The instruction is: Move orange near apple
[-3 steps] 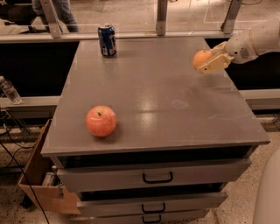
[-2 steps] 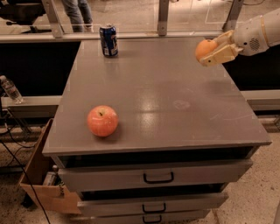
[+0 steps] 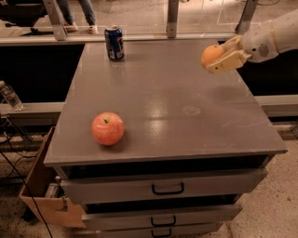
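Drawers [image 3: 163, 186]: nearest you. Grey fronts are stacked under the top, each with a dark handle. A dark gap shows above the uppermost one.
Box [image 3: 46, 204]: cardboard, on the floor at the near left, just beside the cabinet's left side. Dark cables trail past it.
Top [image 3: 163, 139]: grey with a dull sheen. You can see a faint round mark right of centre.
Apple [image 3: 107, 128]: sits on the near left part of the top, stem dimple up. It is red-pink with a yellowish patch, and nothing touches it.
Bottle [image 3: 10, 96]: clear plastic, off the top to the left, tilted on a lower ledge.
Gripper [image 3: 218, 58]: at the far right, reaching in from the right edge on a white arm [image 3: 274, 37]. Its two pale fingers [image 3: 228, 62] are closed around the orange, one above it and one below.
Orange [image 3: 210, 53]: clamped in your gripper over the far right part of the top. It looks lifted off the surface. It is well apart from the apple, which lies across the top to the near left.
Can [image 3: 114, 42]: blue, upright, on the far left of the top close to the far edge. It is well apart from both fruits.
Legs [image 3: 77, 11]: a person stands on the floor beyond the far rail, at the far left.
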Controlling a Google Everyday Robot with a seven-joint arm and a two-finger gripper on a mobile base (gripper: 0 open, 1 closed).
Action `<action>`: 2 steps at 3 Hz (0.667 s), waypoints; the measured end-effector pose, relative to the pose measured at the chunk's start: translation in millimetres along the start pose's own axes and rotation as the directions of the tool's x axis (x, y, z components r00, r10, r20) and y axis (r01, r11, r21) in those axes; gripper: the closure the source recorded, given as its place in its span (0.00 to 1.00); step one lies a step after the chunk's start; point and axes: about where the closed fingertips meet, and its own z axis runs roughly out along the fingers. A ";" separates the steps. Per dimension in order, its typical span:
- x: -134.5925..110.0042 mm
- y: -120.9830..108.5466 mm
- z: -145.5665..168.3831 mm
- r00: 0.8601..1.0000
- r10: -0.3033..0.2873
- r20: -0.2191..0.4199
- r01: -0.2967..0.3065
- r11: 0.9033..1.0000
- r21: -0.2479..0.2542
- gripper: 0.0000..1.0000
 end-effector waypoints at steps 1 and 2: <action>-20.4 42.7 21.2 0.999 -0.024 0.027 0.025 0.998 -0.049 1.00; -22.2 93.5 51.6 0.999 -0.019 0.040 0.024 0.990 -0.141 1.00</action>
